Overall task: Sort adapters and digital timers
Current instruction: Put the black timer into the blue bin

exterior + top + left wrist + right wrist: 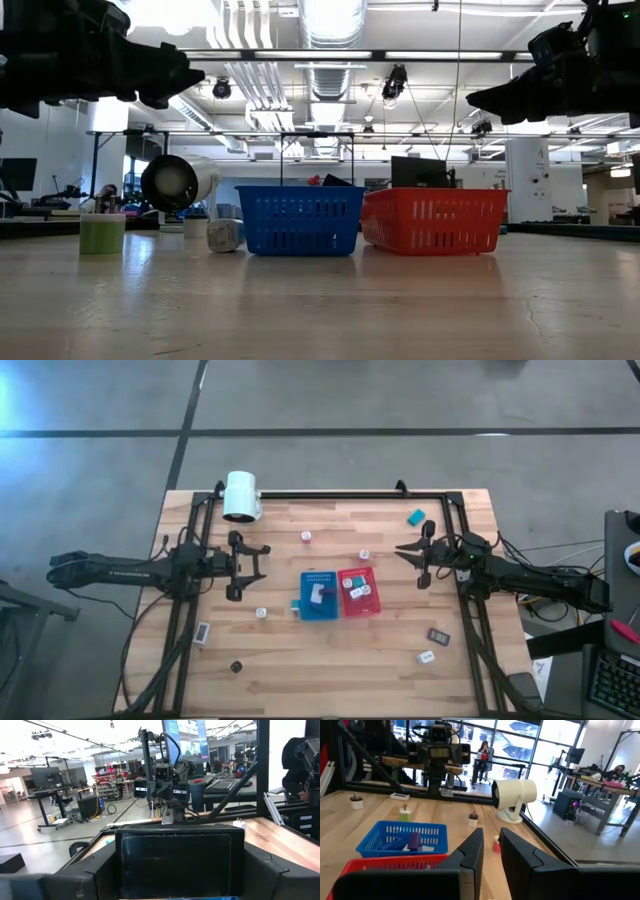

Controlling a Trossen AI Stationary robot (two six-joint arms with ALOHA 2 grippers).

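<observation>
Above the table's left part, my left gripper [262, 562] points level toward the baskets and is shut on a dark flat digital timer [175, 860]. My right gripper [400, 552] hangs over the right part, its fingers [470, 855] nearly together with nothing between them. A blue basket [318, 610] with timers and a red basket [358, 608] with adapters stand mid-table. Loose on the wood lie a teal timer [415, 516], a dark grey timer [438, 634], a white timer [203, 631] and small adapters [306, 536], [364, 554], [261, 613]. My left gripper pinches the dark timer between its two fingers, one on each side edge [121, 865]. The fingers come level from the table's left. The timer stands upright with its broad face toward the wrist camera, lifted clear of the table.
A big white cylinder [240, 495] stands at the far left corner. A black frame [330, 493] runs along the table's far edge and down both sides. Another white piece [427, 656] and a dark piece [237, 667] lie near the front. Bare wood lies in front of the baskets.
</observation>
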